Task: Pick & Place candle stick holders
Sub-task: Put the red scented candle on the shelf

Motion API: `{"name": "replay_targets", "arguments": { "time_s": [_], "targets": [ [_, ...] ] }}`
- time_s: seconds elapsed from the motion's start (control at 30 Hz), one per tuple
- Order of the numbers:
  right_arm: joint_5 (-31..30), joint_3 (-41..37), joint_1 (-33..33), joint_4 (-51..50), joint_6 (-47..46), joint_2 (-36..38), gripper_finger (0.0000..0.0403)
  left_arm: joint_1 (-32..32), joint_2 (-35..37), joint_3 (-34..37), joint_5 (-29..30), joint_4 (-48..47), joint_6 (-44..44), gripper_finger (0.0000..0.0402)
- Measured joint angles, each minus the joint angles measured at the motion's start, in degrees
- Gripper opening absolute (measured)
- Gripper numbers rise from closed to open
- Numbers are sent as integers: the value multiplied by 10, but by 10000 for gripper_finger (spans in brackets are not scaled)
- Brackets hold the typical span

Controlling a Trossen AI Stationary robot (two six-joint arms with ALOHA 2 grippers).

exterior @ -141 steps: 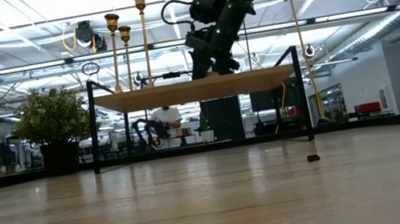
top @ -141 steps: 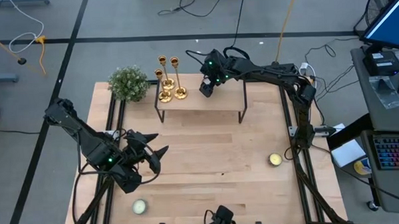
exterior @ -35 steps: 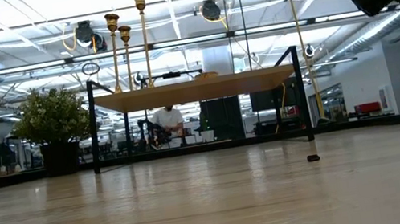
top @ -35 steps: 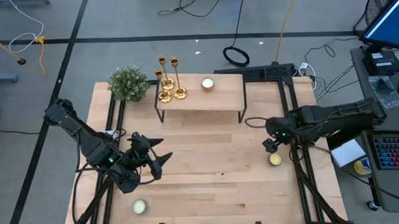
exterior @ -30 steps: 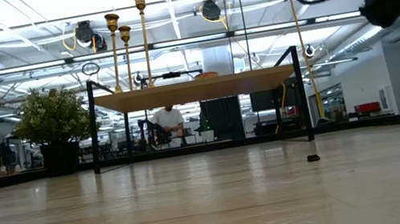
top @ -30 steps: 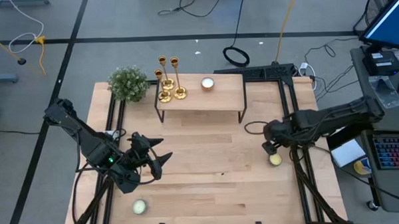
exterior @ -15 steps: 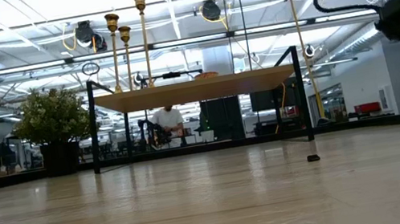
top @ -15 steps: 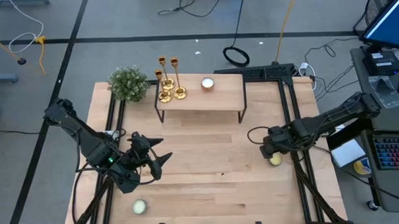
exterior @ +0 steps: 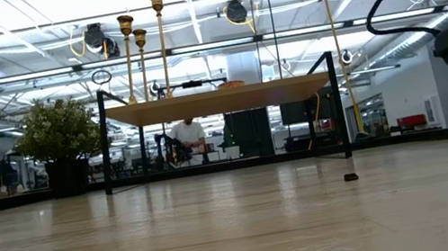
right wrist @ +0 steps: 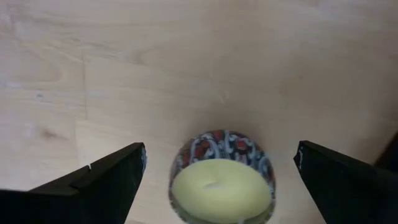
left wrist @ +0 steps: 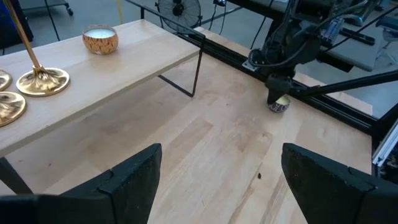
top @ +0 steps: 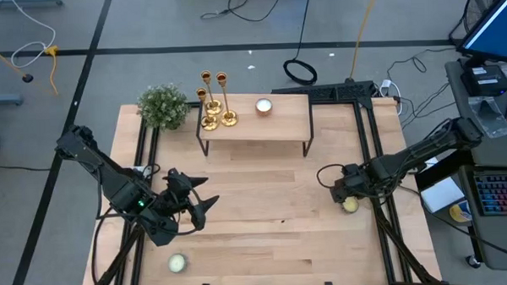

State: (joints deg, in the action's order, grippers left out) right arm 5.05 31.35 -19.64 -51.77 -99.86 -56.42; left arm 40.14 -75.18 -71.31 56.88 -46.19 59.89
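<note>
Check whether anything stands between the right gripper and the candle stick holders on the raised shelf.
Nothing visible blocks a path. The right gripper hangs open over a candle near the table's right edge; the candle stick holders stand on the shelf at its left end. Another candle sits beside them.

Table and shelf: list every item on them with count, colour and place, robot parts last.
candle stick holders: three, shiny gold, clustered upright at the left end of the raised wooden shelf.
plant: one, green and bushy, on the table beside the shelf's left end.
candle on shelf: one, whitish, right of the holders.
candle by right gripper: one, pale yellow in a patterned cup, near the table's right edge.
candle at front left: one, pale yellow, near the table's front edge.
left gripper: open, hovering over the table's left half, holding nothing.
right gripper: open, directly above the right-edge candle.
</note>
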Motion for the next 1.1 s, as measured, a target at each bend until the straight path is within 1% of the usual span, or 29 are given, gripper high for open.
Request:
{"name": "replay_targets", "arguments": {
  "time_s": [0.2,0.8,1.1],
  "targets": [
    [-5,0,0,15,14,0,397,0,0,0,0,0,-1,326],
    [-4,0,0,15,80,0,397,0,0,0,0,-2,-8,326],
    [11,1,0,14,121,0,396,0,0,0,0,-2,-12,326]
  ]
}}
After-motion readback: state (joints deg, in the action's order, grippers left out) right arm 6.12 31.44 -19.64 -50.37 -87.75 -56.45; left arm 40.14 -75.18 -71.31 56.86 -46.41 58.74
